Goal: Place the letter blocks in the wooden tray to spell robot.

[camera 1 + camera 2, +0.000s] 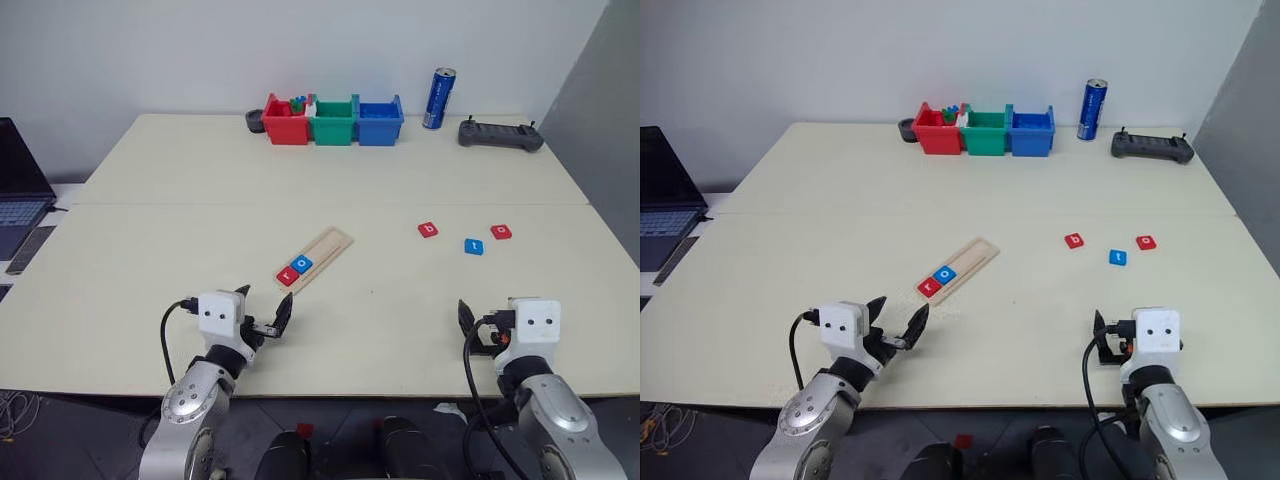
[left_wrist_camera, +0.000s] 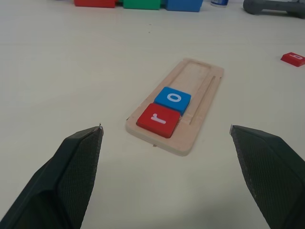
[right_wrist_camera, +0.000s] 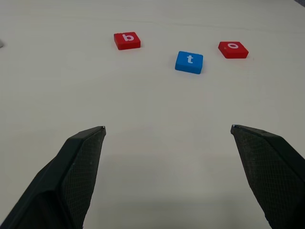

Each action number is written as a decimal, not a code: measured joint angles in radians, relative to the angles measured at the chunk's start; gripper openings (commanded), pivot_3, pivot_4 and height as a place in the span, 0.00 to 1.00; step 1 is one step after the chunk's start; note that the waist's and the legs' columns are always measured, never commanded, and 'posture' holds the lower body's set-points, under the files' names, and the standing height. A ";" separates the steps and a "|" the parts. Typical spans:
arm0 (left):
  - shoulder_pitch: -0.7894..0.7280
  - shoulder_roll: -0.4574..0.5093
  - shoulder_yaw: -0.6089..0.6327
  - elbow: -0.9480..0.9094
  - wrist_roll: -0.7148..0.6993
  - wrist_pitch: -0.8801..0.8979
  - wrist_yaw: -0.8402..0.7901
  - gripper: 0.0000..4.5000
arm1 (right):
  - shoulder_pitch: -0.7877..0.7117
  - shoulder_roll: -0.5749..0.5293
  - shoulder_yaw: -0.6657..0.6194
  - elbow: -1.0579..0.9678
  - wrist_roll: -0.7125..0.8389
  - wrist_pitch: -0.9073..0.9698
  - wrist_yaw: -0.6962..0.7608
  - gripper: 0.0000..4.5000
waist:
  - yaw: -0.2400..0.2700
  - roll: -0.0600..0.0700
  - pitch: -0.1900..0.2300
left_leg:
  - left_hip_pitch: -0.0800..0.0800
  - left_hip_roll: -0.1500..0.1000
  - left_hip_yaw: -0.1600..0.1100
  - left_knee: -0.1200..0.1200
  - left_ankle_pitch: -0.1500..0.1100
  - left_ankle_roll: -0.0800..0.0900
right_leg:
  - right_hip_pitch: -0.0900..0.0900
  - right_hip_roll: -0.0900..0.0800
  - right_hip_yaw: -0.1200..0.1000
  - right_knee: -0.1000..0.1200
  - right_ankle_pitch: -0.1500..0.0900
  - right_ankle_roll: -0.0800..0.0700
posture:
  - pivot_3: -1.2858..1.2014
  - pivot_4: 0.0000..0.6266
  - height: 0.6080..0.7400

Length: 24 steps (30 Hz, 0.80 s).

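Observation:
The wooden tray lies slanted near the table's middle. A red "r" block and a blue "o" block sit side by side at its near end. Three more letter blocks lie loose to the right: a red "b", a blue "t" and a red "o". My left gripper hovers open just short of the tray's near end, holding nothing. Near the front edge, my right gripper is open and empty, well short of the loose blocks.
At the back stand a red bin, a green bin and a blue bin. A blue can and a black controller are to their right. A laptop sits off the table's left side.

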 measured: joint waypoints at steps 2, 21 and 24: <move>0.005 0.009 0.007 -0.011 -0.002 0.018 0.002 1.00 | 0.015 0.002 -0.008 -0.009 0.001 0.012 0.000 0.99 | 0.003 -0.001 0.001 | 0.000 0.000 0.000 0.000 0.000 0.000 | 0.000 0.000 0.000 0.000 0.000 0.000 | 0.52 0.24 1.00; -0.025 0.061 0.020 -0.066 -0.022 0.091 -0.006 1.00 | 0.034 0.020 -0.019 -0.057 -0.031 0.035 -0.018 0.99 | 0.004 -0.007 0.004 | -0.001 0.001 -0.001 -0.002 -0.001 -0.002 | 0.000 0.000 -0.001 -0.003 -0.004 -0.007 | 0.52 0.24 1.00; -0.031 0.067 0.021 -0.066 -0.026 0.094 -0.012 1.00 | 0.031 0.022 -0.017 -0.057 -0.036 0.036 -0.018 0.99 | 0.004 -0.007 0.005 | -0.001 0.001 -0.001 -0.003 -0.001 -0.002 | 0.000 0.000 -0.001 -0.005 -0.004 -0.007 | 0.52 0.24 1.00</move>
